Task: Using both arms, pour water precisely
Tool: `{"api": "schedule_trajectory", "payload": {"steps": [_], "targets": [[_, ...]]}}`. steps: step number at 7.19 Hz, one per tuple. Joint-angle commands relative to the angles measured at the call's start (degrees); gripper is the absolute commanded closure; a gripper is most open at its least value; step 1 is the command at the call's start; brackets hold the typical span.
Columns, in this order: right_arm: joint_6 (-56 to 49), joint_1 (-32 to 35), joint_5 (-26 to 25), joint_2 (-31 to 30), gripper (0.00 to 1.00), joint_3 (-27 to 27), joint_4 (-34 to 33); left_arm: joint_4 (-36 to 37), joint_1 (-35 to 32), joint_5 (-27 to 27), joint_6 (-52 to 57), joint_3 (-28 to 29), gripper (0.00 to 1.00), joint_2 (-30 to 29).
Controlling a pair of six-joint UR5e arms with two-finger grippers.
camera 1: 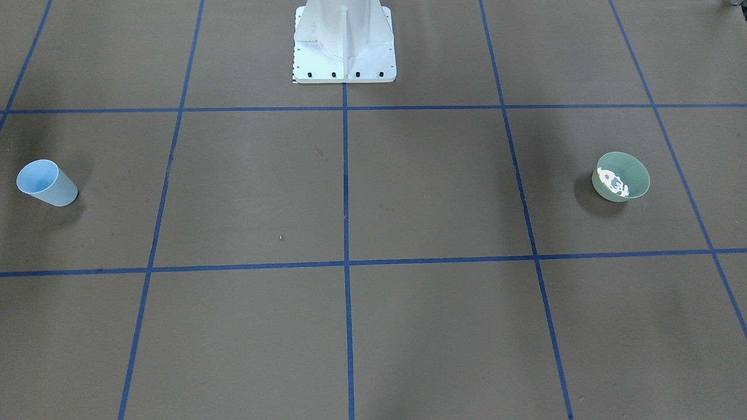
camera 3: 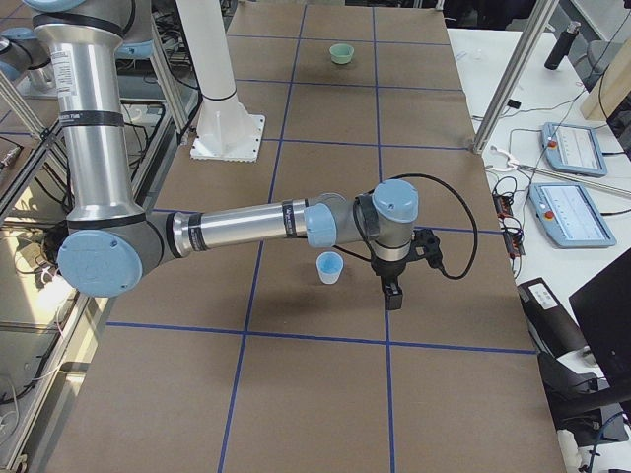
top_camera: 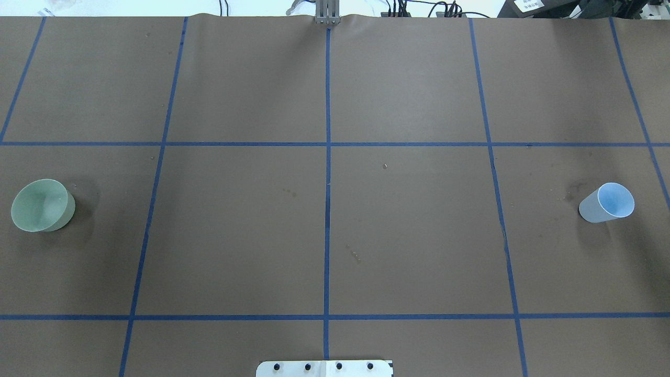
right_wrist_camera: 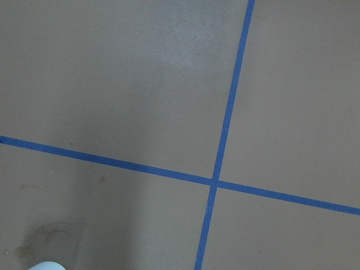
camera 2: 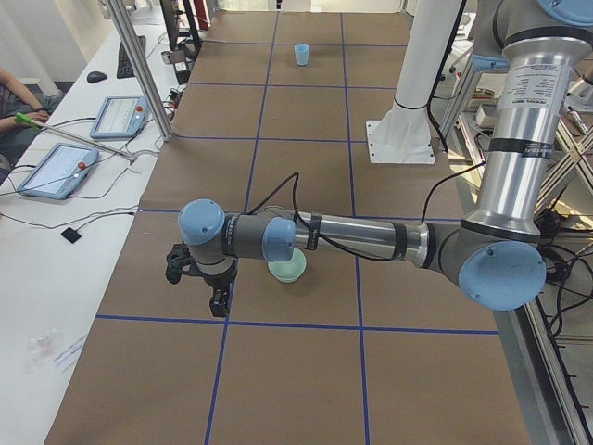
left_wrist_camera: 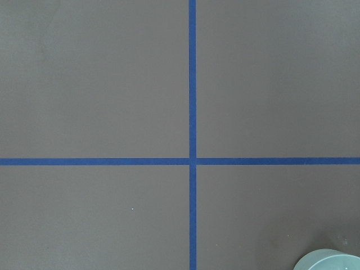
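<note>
A light blue cup point(top_camera: 607, 202) stands at the table's right end and a green bowl point(top_camera: 42, 205) with white patches inside point(camera 1: 620, 176) at its left end. In the exterior left view my left arm point(camera 2: 371, 239) reaches out high over the table, and its black gripper point(camera 2: 217, 301) points down beside the bowl point(camera 2: 289, 270). In the exterior right view my right arm point(camera 3: 246, 225) does the same, with its gripper point(camera 3: 392, 294) beside the cup point(camera 3: 329, 267). I cannot tell whether either gripper is open. The wrist views show only the bowl's rim point(left_wrist_camera: 329, 260) and the cup's rim point(right_wrist_camera: 48, 265).
The white pedestal point(camera 1: 344, 46) stands at the middle of the robot's side. Blue tape lines point(top_camera: 327, 209) divide the brown table cover into squares. A side table with tablets point(camera 2: 56, 167) and metal frame posts point(camera 2: 139, 69) runs along the far edge.
</note>
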Motion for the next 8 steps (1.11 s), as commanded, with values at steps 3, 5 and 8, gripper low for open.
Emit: {"api": "schedule_trajectory", "payload": {"steps": [3, 5, 8], "targets": [[0.01, -0.01, 2.07, -0.09, 0.01, -0.33, -0.21, 3.72, 0.21, -0.25, -0.03, -1.91, 0.01, 0.01], [0.01, -0.01, 3.66, -0.09, 0.01, -0.59, -0.74, 3.72, 0.12, -0.17, 0.06, -2.87, 0.01, 0.63], [0.01, -0.01, 5.42, -0.09, 0.01, -0.42, -1.18, 3.55, 0.38, 0.19, 0.32, -2.79, 0.01, 1.07]]}}
